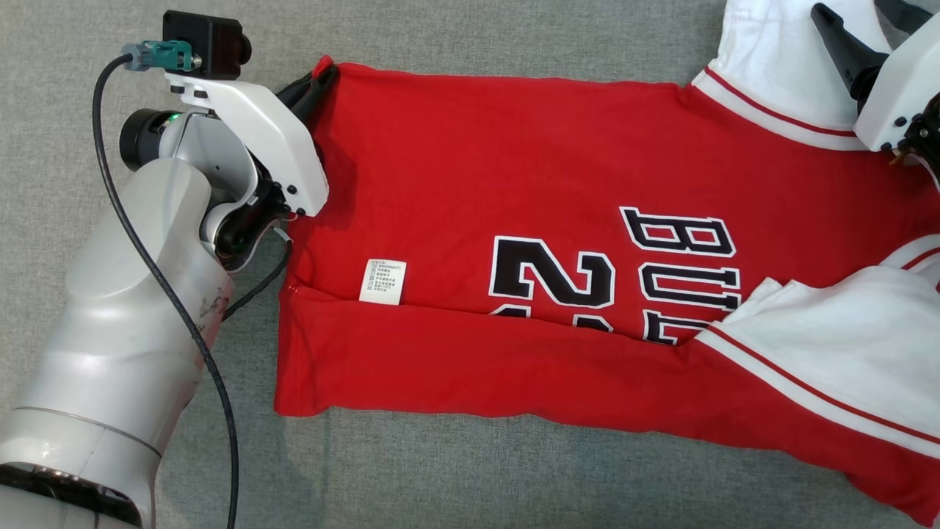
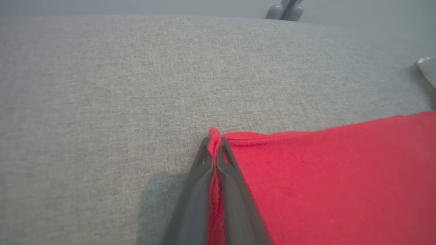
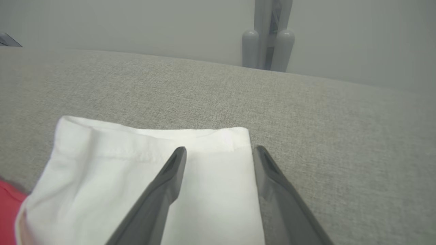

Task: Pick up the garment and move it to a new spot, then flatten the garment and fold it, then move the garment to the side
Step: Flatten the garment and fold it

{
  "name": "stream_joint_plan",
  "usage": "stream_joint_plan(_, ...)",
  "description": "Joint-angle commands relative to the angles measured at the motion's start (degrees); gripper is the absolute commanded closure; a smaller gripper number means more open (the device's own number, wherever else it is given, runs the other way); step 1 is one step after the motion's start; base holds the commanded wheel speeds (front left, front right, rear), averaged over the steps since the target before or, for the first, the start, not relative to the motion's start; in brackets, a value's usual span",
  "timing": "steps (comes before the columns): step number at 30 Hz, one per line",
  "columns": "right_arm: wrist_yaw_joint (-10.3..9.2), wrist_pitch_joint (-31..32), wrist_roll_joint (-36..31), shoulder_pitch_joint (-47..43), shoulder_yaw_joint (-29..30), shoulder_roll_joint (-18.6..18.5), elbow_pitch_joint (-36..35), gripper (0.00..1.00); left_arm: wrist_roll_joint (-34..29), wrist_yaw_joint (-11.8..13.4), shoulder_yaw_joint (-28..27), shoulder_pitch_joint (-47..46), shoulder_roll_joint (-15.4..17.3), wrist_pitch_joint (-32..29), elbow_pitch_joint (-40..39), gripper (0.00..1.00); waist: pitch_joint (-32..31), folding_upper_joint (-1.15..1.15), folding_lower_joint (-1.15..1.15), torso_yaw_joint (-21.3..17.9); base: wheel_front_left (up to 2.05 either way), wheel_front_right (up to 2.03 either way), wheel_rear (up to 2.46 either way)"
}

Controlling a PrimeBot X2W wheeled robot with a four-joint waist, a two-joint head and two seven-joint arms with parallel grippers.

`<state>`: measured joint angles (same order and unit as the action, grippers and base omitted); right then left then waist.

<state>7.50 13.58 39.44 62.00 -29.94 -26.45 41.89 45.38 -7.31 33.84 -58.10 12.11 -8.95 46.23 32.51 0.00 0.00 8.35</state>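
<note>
The garment (image 1: 470, 169) is a red jersey with white sleeves and black lettering, spread across the grey surface with its near long edge folded over. My left gripper (image 1: 323, 73) is shut on the garment's far left hem corner. In the left wrist view the red cloth (image 2: 323, 177) is pinched between the closed fingers of that gripper (image 2: 214, 141). My right gripper (image 3: 219, 151) stands open over the far white sleeve (image 3: 136, 170), one finger above the cloth and one past its right edge. In the head view it (image 1: 852, 29) sits at the top right.
The grey fabric-covered surface (image 1: 514, 477) stretches all around the jersey. A white care label (image 1: 382, 281) lies on the red cloth. A grey post-like fixture (image 3: 269, 44) stands beyond the far edge of the surface, by a pale wall.
</note>
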Motion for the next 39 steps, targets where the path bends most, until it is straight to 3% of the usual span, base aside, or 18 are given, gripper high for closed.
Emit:
stream_joint_plan(1,-0.01,0.14,1.64,1.26,-1.35,-0.8,0.82,0.0,0.43,-0.1,0.33,-0.89,0.27,0.49,0.47,1.0,0.23,0.0,0.0,0.2,0.0,0.0,0.0)
stream_joint_plan(2,0.0,-0.16,2.22,1.58,-2.08,-1.02,1.12,0.07,0.72,-0.11,0.54,-0.94,0.2,0.71,0.41,1.0,0.25,0.0,0.0,0.23,0.0,0.0,0.0)
stream_joint_plan(3,0.0,-0.42,3.07,1.7,-3.04,-1.15,1.43,0.5,1.12,-0.12,0.8,-0.87,0.14,0.96,0.25,1.0,0.16,0.0,0.0,0.23,0.0,0.0,0.0)
stream_joint_plan(5,0.0,-1.81,4.39,2.12,-4.35,-1.89,1.58,1.0,1.86,-0.14,1.21,-0.76,0.52,1.41,0.01,1.0,0.01,0.0,0.0,0.13,0.0,0.0,0.0)
stream_joint_plan(14,0.0,-8.57,12.94,2.81,-7.25,-4.97,-3.77,1.0,6.56,-0.16,1.01,1.0,3.75,3.74,-3.52,1.0,-1.74,0.0,0.0,-1.08,0.0,0.0,0.0)
stream_joint_plan(18,0.0,-9.98,17.67,1.13,-8.77,-9.01,-9.37,1.0,8.42,-0.16,0.68,2.49,6.37,4.0,-7.07,1.0,-3.54,0.0,0.0,-1.55,0.0,0.0,0.0)
stream_joint_plan(22,0.0,-11.26,18.54,0.67,-9.0,-11.85,-11.46,1.0,8.79,-0.13,0.81,3.51,7.47,3.49,-9.09,1.0,-4.43,0.0,0.0,-1.75,0.0,0.0,0.0)
stream_joint_plan(26,0.0,-16.5,19.78,-1.91,-6.78,-13.59,-16.69,1.0,9.29,1.22,0.98,5.53,8.59,2.23,-11.51,1.0,-5.58,0.0,0.0,-2.99,0.0,0.0,0.0)
stream_joint_plan(27,0.0,-17.94,19.06,-2.21,-5.95,-13.95,-17.46,0.93,9.29,1.41,0.95,5.75,8.8,2.12,-11.84,1.0,-5.75,0.0,0.0,-3.31,0.0,0.0,0.0)
stream_joint_plan(28,0.0,-19.15,18.67,-3.17,-5.5,-13.86,-18.35,0.93,9.39,1.65,0.9,6.05,9.09,1.97,-11.99,1.0,-5.99,0.0,0.0,-3.7,0.0,0.0,0.0)
stream_joint_plan(29,0.0,-20.73,18.05,-4.44,-4.62,-13.78,-19.2,0.0,9.63,1.93,0.84,6.44,9.3,1.66,-12.16,1.0,-6.22,0.0,0.0,-4.05,0.0,0.0,0.0)
stream_joint_plan(34,0.0,-26.71,12.68,-11.57,3.06,-12.0,-21.94,0.0,9.91,3.03,0.59,8.47,10.52,1.31,-12.36,1.0,-7.61,0.0,0.0,-6.37,0.0,0.0,0.0)
stream_joint_plan(39,0.0,-28.11,5.13,-22.89,15.32,-6.07,-25.46,0.0,10.6,3.94,0.23,10.7,11.53,1.01,-11.61,1.0,-9.01,0.0,0.0,-8.47,0.0,0.0,0.0)
